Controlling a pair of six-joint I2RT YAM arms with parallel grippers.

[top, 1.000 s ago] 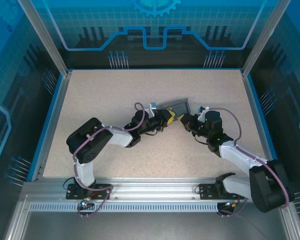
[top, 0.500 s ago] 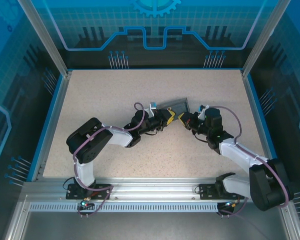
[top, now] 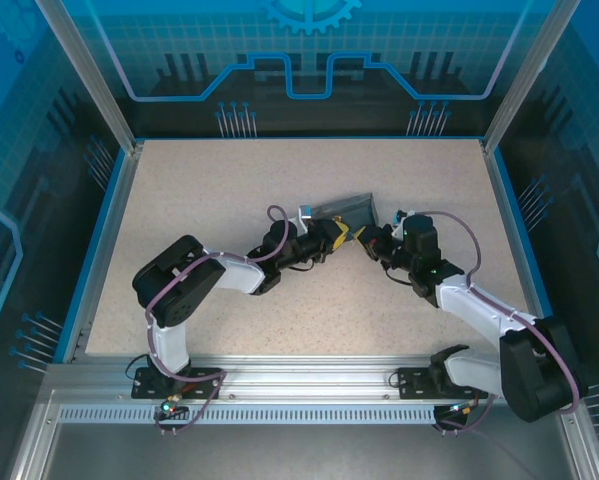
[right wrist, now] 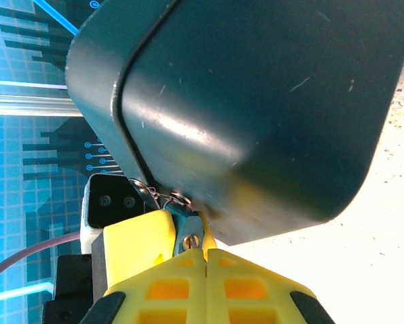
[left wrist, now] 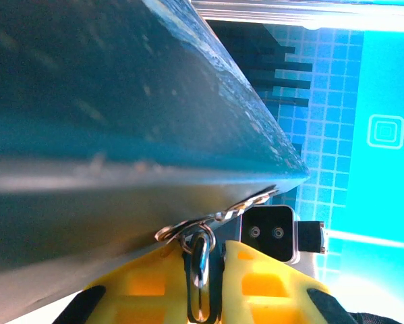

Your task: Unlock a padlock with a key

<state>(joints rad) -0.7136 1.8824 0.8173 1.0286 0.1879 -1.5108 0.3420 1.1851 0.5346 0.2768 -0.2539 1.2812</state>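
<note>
Our right gripper [right wrist: 198, 246] is pinched shut on what we take for the key at the box's [right wrist: 255, 101] seven o'clock corner. Our left gripper [left wrist: 205, 260] clamps the teal padlock. We should steady the lock and align slowly.

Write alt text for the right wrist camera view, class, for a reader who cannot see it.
The right hand, its two yellow fingers pressed together, pinches the key in front of the left hand's tiny blue-teal padlock with small wire rings at its top, just below the rounded edge of a dark teal box. Speckled beige table shows at the right.
</note>
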